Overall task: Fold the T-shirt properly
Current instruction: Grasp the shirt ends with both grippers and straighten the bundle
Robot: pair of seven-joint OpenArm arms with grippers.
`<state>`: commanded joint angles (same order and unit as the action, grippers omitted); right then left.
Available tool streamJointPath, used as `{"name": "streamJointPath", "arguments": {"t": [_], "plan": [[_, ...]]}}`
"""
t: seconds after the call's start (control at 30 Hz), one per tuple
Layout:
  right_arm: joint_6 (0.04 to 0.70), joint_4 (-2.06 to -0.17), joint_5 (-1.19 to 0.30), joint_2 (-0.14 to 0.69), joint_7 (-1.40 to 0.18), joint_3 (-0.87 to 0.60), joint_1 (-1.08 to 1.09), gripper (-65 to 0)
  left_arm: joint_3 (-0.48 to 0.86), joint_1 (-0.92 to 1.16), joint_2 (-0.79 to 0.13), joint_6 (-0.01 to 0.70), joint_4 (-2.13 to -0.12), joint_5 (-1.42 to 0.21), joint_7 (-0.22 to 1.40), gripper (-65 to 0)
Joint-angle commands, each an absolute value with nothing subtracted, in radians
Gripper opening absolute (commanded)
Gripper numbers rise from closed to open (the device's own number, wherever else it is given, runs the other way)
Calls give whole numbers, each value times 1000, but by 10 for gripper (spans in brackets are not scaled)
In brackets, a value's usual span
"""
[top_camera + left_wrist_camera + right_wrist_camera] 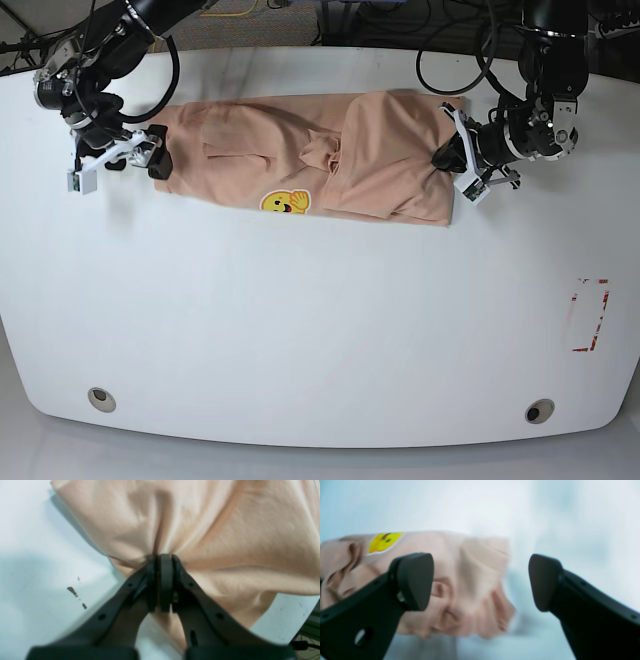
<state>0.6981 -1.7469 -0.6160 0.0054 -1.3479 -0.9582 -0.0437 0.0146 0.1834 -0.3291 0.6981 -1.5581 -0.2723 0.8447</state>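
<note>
Our left gripper [163, 562] is pinched tight on the peach cotton T-shirt [300, 160], spread across the white table [320, 330]. The right wrist view shows our right gripper [481, 582] gaping, empty.

Bright, even overhead light fills the base view, which is sharp across the white table [300, 330], with only faint shadows and slight curving at the edges. In the left wrist view the T-shirt [200, 530] is softly focused, the left gripper [163, 580] blurs toward the bottom edge, and a grey shadow falls on the table at left. The right wrist view is the haziest: the tabletop washes out into pale glare, the shirt's far edge smears, and the right gripper [480, 580] shows as dark, soft-edged shapes
</note>
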Motion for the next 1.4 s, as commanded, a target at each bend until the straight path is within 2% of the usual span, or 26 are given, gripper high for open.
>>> {"name": "streamJointPath", "arguments": {"t": [0.4,0.77,0.97,1.03,1.13,1.3,1.37,1.4], "plan": [[698,-1670,-616,-10,-1342,-952,-70,-81,13,193,-348,698,-1557,-274,845,-650],[698,-1669,-607,-93,-1279,-802,-87,-87,13,196,-349,698,-1560,-272,845,-650],[698,-1669,-607,-108,-1244,-751,-110,-105,13,196,-349,698,-1557,-272,846,-650],[698,-1667,-607,-108,-1230,-748,-116,-160,13,196,-349,698,-1557,-272,846,-650],[698,-1667,-607,-107,-1214,-746,-119,-290,13,196,-349,698,-1557,-272,846,-650],[698,-1667,-607,-97,-1213,-750,-122,-561,13,196,-351,698,-1557,-272,848,-650],[698,-1669,-605,-85,-1213,-746,-122,-639,13,196,-351,698,-1557,-272,848,-650],[698,-1669,-605,-84,-1213,-746,-122,-650,13,196,-351,698,-1557,-272,848,-650]]}}
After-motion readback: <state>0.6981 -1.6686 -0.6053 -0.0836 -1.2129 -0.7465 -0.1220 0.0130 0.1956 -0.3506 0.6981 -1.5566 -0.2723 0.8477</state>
